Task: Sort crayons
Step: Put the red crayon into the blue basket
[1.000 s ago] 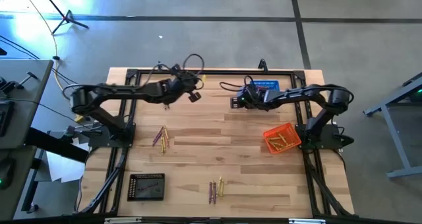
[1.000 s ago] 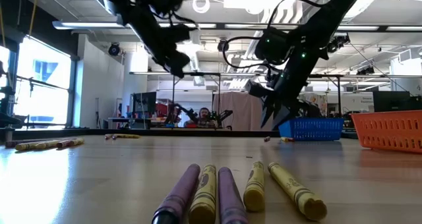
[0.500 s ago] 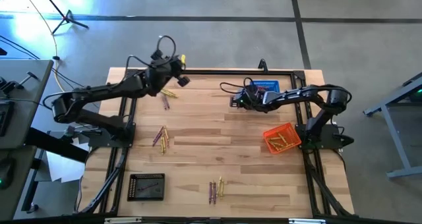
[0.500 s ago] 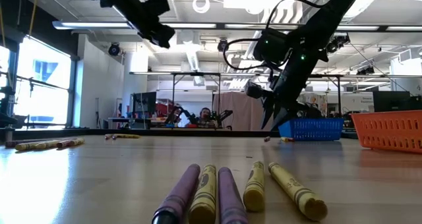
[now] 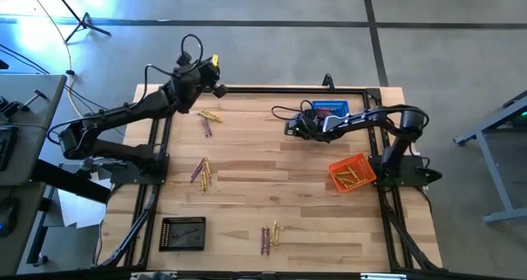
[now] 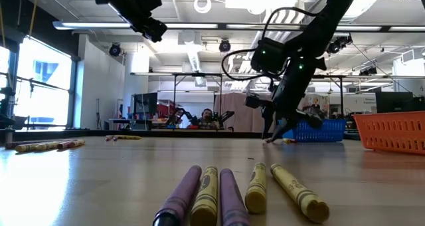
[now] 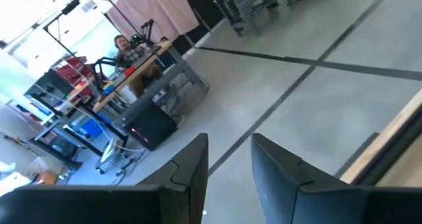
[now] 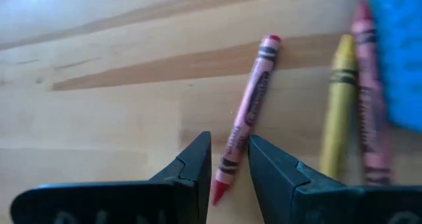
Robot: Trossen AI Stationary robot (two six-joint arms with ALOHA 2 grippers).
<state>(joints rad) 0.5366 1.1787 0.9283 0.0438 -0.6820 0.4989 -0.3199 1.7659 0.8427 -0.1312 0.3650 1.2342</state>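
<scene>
Right end effector is down at the table, just beside the blue basket at the far edge. I see its fingers closed in around the lower end of a red crayon; the crayon lies flat on the wood and runs forward out of the gap. Whether the pads actually pinch it I cannot tell from here. Next to it lie a yellow crayon and a second reddish one, side by side, hard against the basket wall.

Left end effector is raised over the table's far left corner, pointing out past the edge at the floor. Its fingers stand slightly apart with nothing between them.

Other crayons: a pair just below the left end effector, a cluster at left centre, a group near the front edge. Yellow ones lie in the orange basket; the black basket holds a dark one.

Against a second ago: the right end effector has come down slightly and narrowed. The left arm has swung from mid-table back to the far left corner.
</scene>
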